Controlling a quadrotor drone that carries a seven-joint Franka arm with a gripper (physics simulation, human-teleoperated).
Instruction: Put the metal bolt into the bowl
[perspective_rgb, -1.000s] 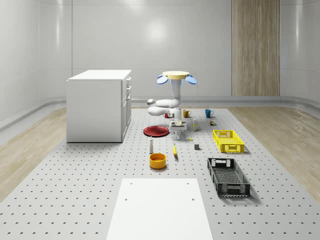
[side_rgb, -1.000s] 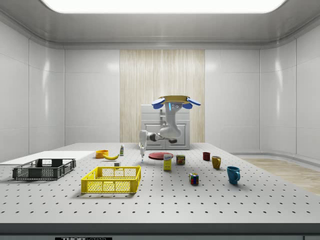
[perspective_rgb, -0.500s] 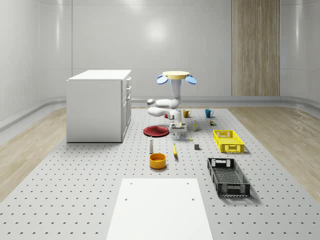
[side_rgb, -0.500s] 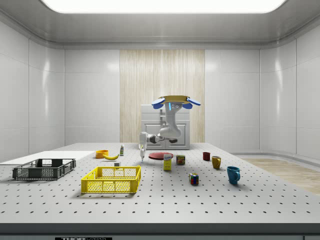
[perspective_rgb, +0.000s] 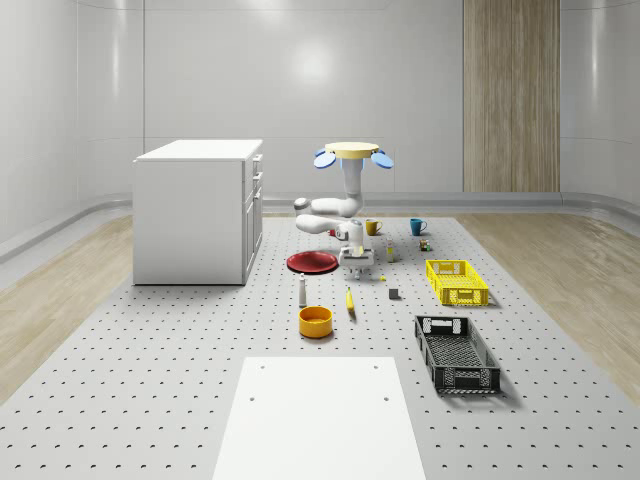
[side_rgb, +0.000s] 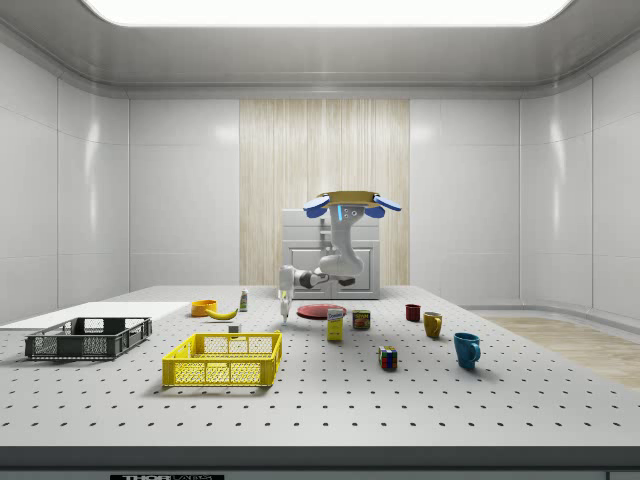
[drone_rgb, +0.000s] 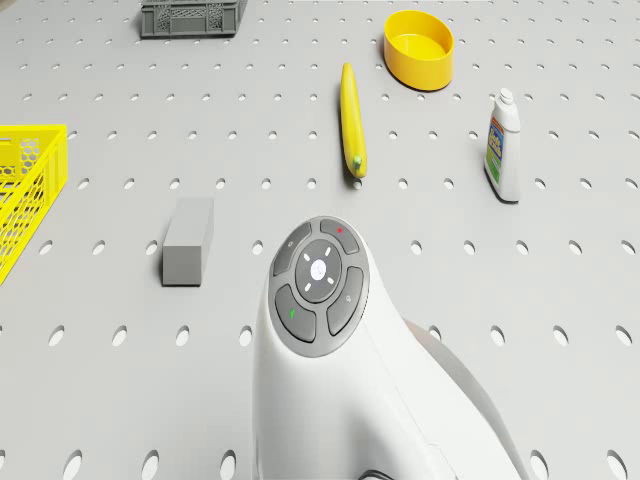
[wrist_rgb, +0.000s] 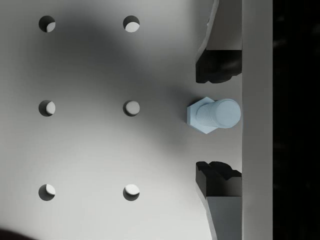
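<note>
Jaws wide, straddling metal bolt (wrist_rgb: 213, 114) on table (wrist_rgb: 100, 150); drone (perspective_rgb: 352, 152) hovers above; bowl (drone_rgb: 419, 48) empty

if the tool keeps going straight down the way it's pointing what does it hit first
Most likely the metal bolt, standing on the perforated table between the open fingers of the tool. Depth is unclear, but nothing else lies in that line.

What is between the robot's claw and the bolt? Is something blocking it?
Nothing visible is. In the wrist view the metal bolt stands on the table, between the open gripper fingers, neither touching it. The drone hovers above.
</note>
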